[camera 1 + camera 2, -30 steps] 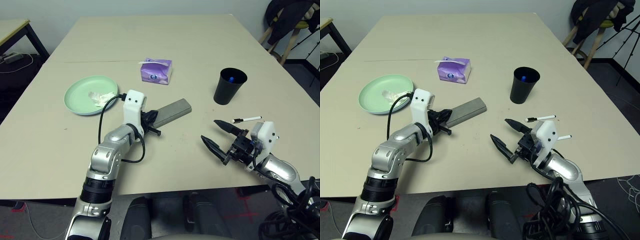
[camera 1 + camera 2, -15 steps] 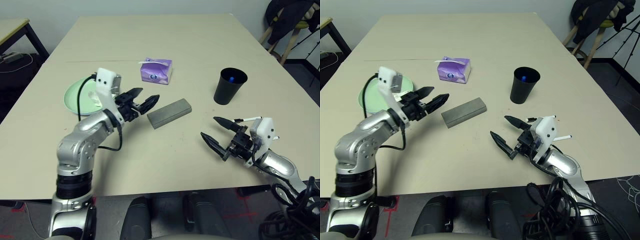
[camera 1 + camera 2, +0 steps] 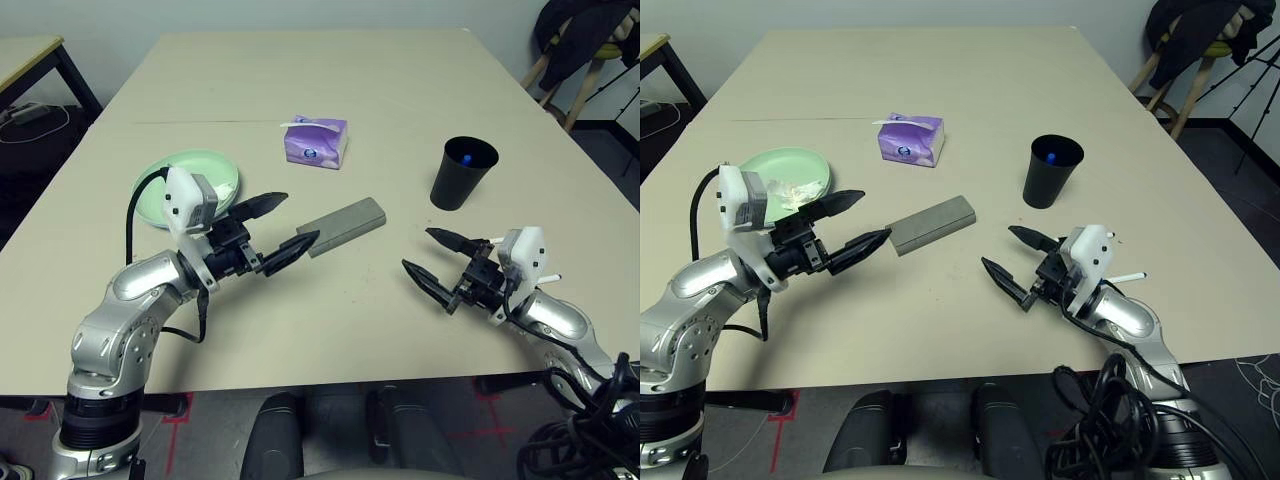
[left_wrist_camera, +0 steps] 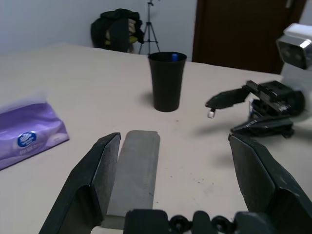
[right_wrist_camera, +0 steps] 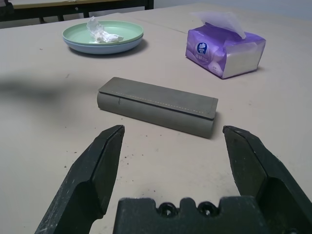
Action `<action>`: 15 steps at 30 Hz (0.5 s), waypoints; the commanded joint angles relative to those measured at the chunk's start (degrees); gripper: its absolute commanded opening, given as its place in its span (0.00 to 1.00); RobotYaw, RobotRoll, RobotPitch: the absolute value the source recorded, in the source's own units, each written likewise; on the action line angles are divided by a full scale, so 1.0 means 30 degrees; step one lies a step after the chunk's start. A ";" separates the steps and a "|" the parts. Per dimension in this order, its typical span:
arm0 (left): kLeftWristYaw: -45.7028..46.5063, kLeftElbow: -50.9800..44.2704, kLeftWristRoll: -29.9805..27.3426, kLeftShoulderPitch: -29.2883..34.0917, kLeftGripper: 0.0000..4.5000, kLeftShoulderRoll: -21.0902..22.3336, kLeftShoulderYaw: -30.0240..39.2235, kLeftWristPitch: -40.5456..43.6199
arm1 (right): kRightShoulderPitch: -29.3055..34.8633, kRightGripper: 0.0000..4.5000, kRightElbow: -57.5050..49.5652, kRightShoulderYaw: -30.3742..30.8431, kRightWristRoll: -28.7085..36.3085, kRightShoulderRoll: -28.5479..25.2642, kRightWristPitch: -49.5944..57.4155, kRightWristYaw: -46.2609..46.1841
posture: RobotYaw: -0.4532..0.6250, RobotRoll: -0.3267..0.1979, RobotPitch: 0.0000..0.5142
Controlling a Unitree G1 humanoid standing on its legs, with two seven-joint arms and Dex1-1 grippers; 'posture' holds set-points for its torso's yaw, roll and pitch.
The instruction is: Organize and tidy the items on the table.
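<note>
A grey glasses case (image 3: 345, 226) lies closed in the middle of the table (image 3: 330, 80). My left gripper (image 3: 301, 217) is open just left of the case's near end, with nothing between its fingers. My right gripper (image 3: 416, 248) is also open and empty, low over the table to the right of the case. A white pen (image 3: 1127, 277) lies beside the right wrist. The black cup (image 3: 463, 172) holds a blue-capped pen. A crumpled tissue (image 5: 97, 29) sits on the mint green plate (image 3: 190, 185), which rests on a light blue one. The purple tissue box (image 3: 315, 142) stands behind the case.
A small wood-topped table (image 3: 30, 60) stands off the far left corner. A stool with a dark jacket (image 3: 585, 35) stands at the back right. Bare tabletop stretches behind the tissue box.
My left gripper has let go of the glasses case, opened wide and drawn back to the left. The case lies where it was. The right gripper stays open, hardly moved.
</note>
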 commanded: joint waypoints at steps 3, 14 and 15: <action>-0.0241 0.0054 0.0292 0.0106 1.00 0.0156 -0.0445 -0.1142 | -0.0065 1.00 0.0432 -0.0166 -0.0089 -0.0295 -0.0246 0.0308 | 0.47 0.62 0.17; 0.0173 0.0097 0.0236 -0.0034 1.00 0.0064 -0.0861 -0.1530 | -0.0142 1.00 0.0527 -0.0173 -0.0022 -0.0753 -0.0292 0.0686 | 0.47 0.62 0.18; 0.0264 0.0204 0.0264 -0.0062 1.00 0.0033 -0.0815 -0.1550 | -0.0144 1.00 0.0522 -0.0145 -0.0019 -0.0797 -0.0308 0.0774 | 0.47 0.62 0.18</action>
